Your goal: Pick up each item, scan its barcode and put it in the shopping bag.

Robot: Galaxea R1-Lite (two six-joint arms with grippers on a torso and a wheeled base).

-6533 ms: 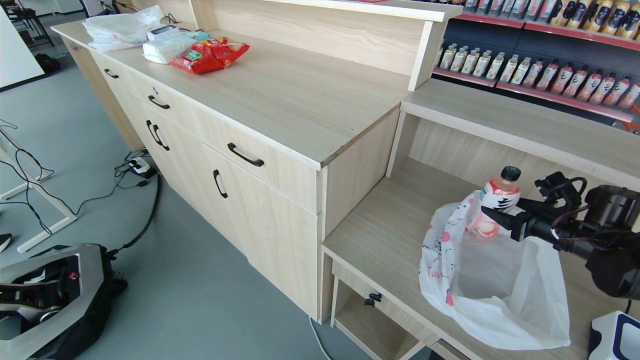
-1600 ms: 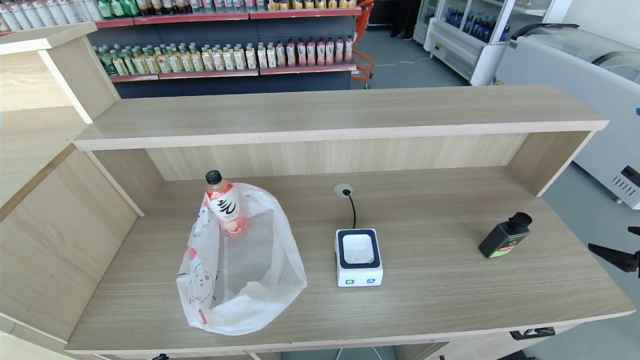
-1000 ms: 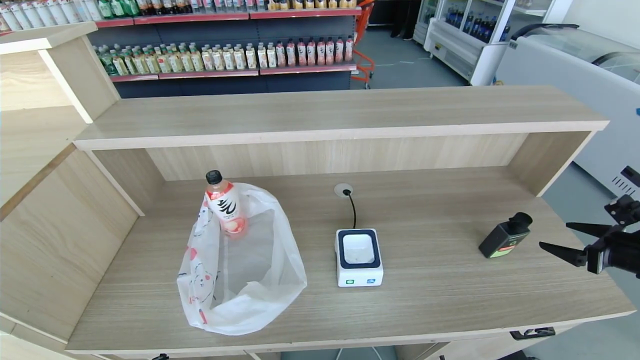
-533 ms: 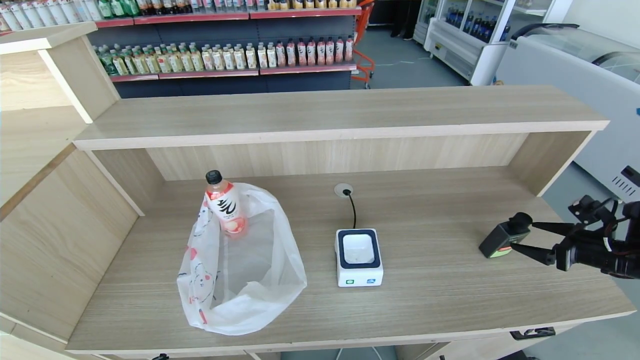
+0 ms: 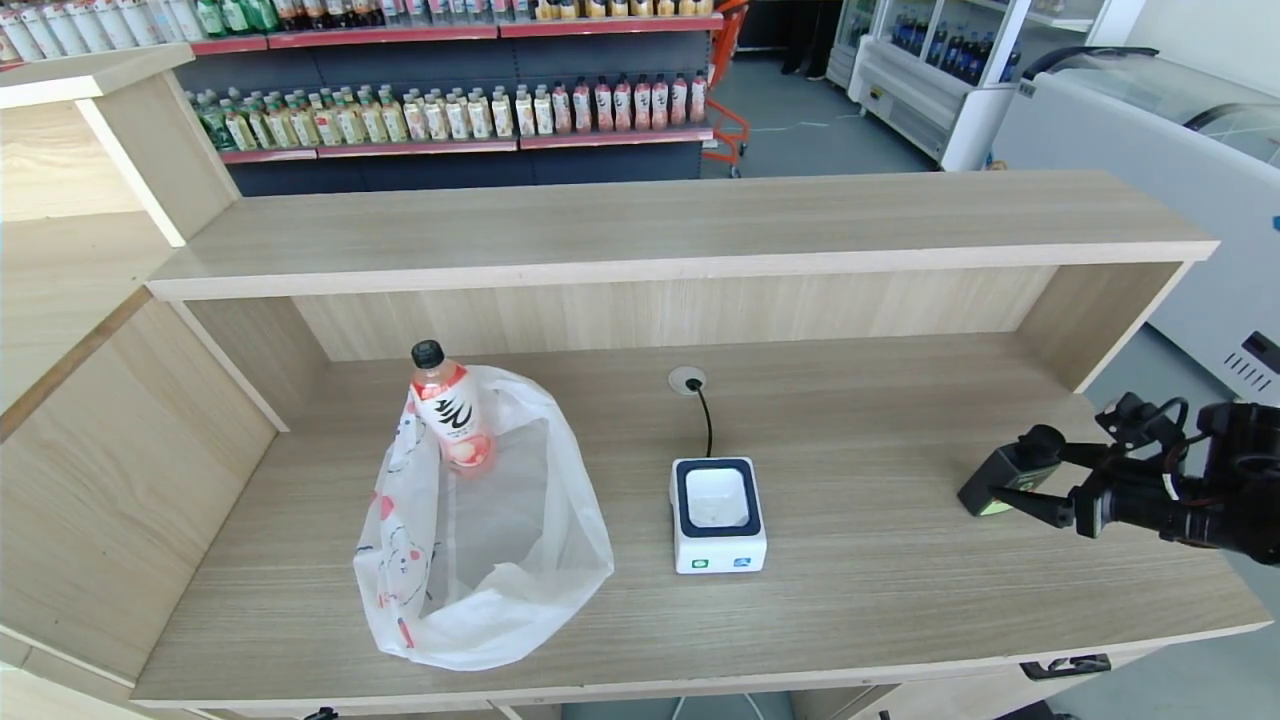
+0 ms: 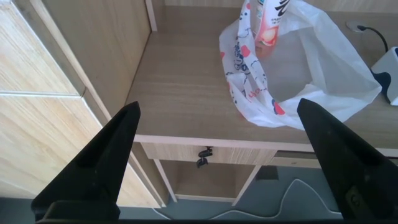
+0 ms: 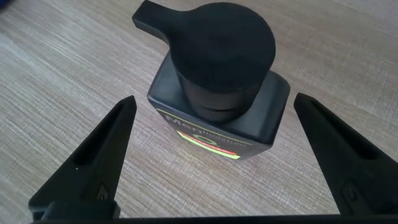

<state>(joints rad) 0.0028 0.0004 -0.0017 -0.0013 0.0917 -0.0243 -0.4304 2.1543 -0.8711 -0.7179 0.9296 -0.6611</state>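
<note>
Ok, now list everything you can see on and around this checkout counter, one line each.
counter: one, light wood, across the foreground with a raised ledge behind.
shopping bag: one, white with red print, on the counter's left part, mouth open.
drink bottle: one, pink with a black cap, upright inside the shopping bag.
scanner: one, white with a dark frame, mid-counter.
cable: one, black, from the scanner to a hole in the counter.
black bottle: one, on the counter's right part.
shelf bottles: many, mixed colours, on shelves behind.
left gripper: black, jaws open, in front of the counter's left part.
right gripper: black, jaws open either side of the black bottle.
</note>
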